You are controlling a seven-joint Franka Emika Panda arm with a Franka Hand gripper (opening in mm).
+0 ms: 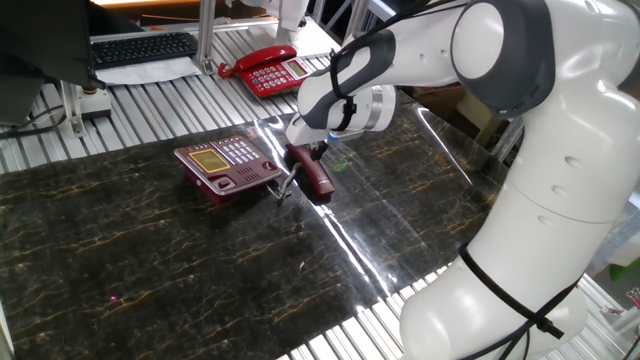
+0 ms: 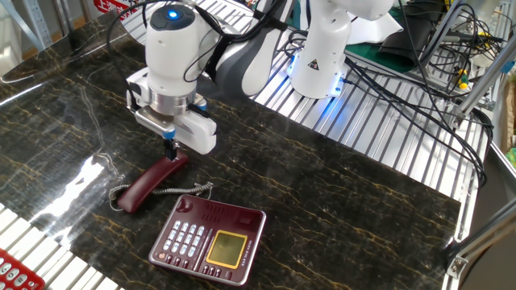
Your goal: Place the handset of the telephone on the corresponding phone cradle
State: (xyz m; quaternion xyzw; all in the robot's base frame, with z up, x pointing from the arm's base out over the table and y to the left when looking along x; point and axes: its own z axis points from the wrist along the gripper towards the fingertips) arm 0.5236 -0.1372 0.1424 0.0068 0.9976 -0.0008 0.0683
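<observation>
The dark maroon handset (image 1: 319,180) lies flat on the black marble table, its coiled cord (image 2: 187,190) trailing toward the telephone (image 1: 225,163). In the other fixed view the handset (image 2: 143,184) lies up and left of the telephone (image 2: 210,238). The phone cradle (image 2: 227,216), the dark red strip beside keypad and display, is empty; it also shows in the one fixed view (image 1: 243,180). My gripper (image 2: 171,150) hangs straight down just over the handset's far end, fingers close together, holding nothing. It also shows in the one fixed view (image 1: 312,153).
A bright red telephone (image 1: 268,70) and a keyboard (image 1: 140,48) sit on the slatted bench behind the table. The robot base (image 2: 322,56) and cables (image 2: 435,48) stand at the far side. A clear sheet (image 1: 440,140) lies on the marble.
</observation>
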